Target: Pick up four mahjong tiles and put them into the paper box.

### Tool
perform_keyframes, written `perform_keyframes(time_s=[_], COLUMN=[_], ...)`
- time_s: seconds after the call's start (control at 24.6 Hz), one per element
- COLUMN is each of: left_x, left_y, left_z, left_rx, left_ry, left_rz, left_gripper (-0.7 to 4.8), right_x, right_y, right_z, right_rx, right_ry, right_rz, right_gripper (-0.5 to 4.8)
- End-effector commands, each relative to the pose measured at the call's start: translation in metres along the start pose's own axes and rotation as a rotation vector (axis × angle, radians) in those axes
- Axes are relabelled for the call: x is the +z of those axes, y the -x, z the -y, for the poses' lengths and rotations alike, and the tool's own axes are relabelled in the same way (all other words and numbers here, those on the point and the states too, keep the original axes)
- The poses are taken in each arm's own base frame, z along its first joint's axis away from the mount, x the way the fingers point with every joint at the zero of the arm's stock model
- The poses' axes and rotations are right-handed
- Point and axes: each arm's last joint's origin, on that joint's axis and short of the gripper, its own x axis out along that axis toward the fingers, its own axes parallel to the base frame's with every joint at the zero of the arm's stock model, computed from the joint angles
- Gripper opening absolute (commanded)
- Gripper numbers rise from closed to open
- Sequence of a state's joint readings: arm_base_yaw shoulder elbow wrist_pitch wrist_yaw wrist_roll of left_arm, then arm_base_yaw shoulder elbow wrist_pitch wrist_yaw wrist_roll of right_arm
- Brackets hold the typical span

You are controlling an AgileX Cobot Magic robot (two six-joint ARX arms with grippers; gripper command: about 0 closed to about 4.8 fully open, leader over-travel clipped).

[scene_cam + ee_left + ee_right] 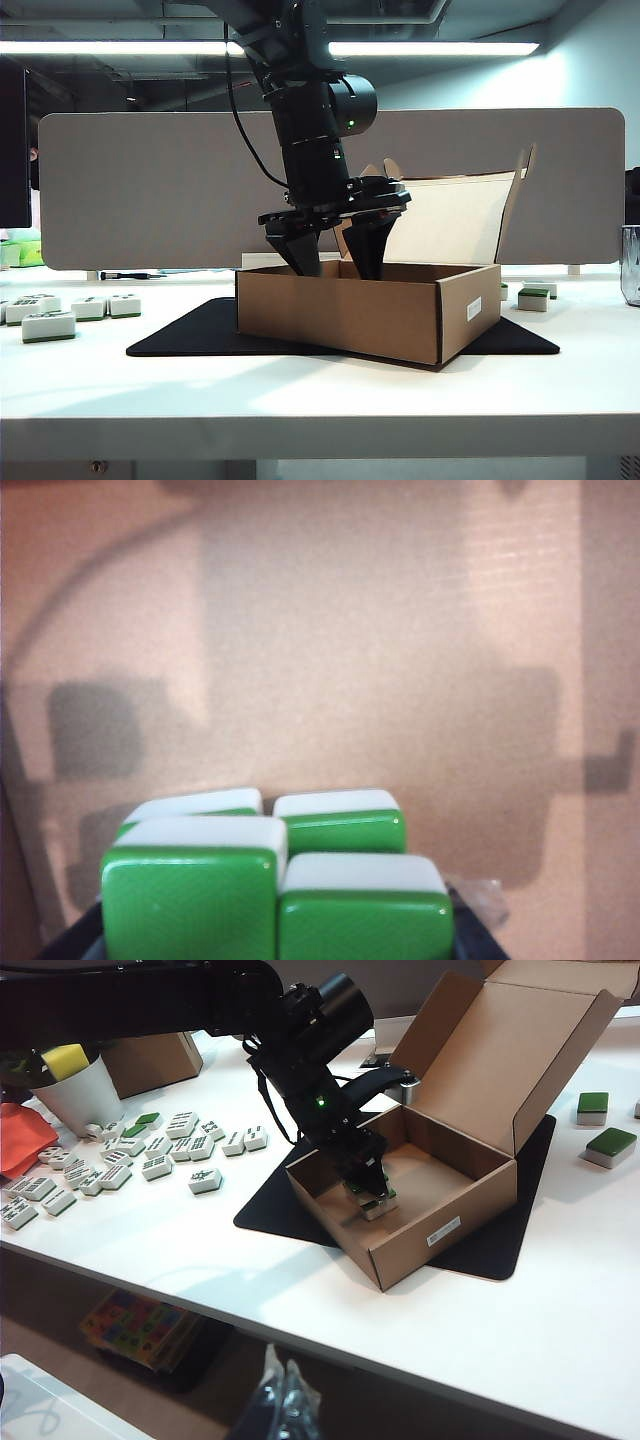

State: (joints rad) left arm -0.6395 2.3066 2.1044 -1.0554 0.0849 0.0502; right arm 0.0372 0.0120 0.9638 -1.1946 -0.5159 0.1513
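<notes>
White table (320, 400), black mat (180, 335). Left gripper (338, 262) inside paper box (340, 315), clamped on four mahjong tiles (275, 880); only wrist views show them. Right gripper seen only in right wrist view. Box label (444, 1230) unreadable.

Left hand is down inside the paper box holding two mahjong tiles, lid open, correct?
Not quite: the left wrist view shows four mahjong tiles in the left hand, not two. The rest holds: the hand is down inside the paper box, lid open.
</notes>
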Motion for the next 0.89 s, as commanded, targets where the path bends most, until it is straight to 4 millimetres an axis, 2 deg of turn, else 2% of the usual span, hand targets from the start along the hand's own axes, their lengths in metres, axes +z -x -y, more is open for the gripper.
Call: perform_keyframes(time_s=[0.04, 0.28, 0.69, 0.77, 0.89], left_x=[-0.0024, -0.0027, -0.0017, -0.0013, -0.0008], left_y=[-0.0065, -0.0065, -0.0062, -0.0062, -0.0060], left_z=[0.0007, 0.0005, 0.0011, 0.0010, 0.0010], left_rx=[-0.004, -0.004, -0.003, -0.003, -0.002], left_ry=[0.005, 0.002, -0.003, -0.003, -0.003], left_rz=[-0.031, -0.034, -0.025, -0.021, -0.015], left_gripper=[3.15, 3.44, 3.51, 4.04, 4.37], right_x=[-0.0006, -0.0006, -0.0006, -0.0006, -0.0006], right_y=[0.0026, 0.0026, 0.0026, 0.0026, 0.0026], right_z=[-0.0014, -0.0014, -0.0014, -0.0014, -0.0014], right_rx=[0.002, 0.002, 0.002, 0.002, 0.002], right_ry=[0.014, 0.014, 0.014, 0.014, 0.014], right_rz=[0.021, 0.021, 0.021, 0.021, 0.021], right_gripper=[-0.01, -0.01, -0.01, -0.01, -0.01])
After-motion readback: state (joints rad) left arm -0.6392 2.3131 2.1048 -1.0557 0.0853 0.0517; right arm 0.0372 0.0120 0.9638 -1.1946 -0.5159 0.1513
